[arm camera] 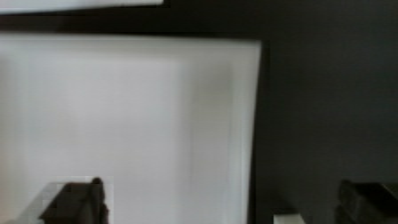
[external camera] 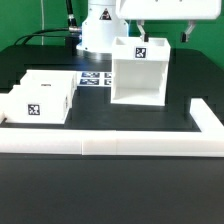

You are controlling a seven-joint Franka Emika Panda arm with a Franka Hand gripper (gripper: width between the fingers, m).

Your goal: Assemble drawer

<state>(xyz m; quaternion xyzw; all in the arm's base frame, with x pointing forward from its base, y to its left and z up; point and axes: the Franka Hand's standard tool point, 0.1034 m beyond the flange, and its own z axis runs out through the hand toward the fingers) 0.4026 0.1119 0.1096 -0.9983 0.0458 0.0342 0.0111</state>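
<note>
While my gripper (external camera: 165, 33) hangs just above the casing (external camera: 140, 72), its 2 fingers (arm camera: 75, 200) stand wide apart and grip nothing. Through the wrist view, the casing (arm camera: 125, 110) fills most of the picture as a blurred white surface, and 1 of its edges runs between my fingertips, with a dark fingertip on either side of that edge. I cannot tell from either view whether the fingers touch the casing. It stands upright on the black table (external camera: 120, 190), its open side and a black-and-white tag (external camera: 141, 54) facing the exterior camera. To the exterior view's left of the casing, well apart from it, the 2 trays (external camera: 45, 97) sit close together, and the nearer 1 shows a tag on its front. Between them and the casing, the marker board (external camera: 95, 78) lies flat on the table. A long low white wall (external camera: 110, 147) runs in front of the casing and turns back along the exterior view's right.
</note>
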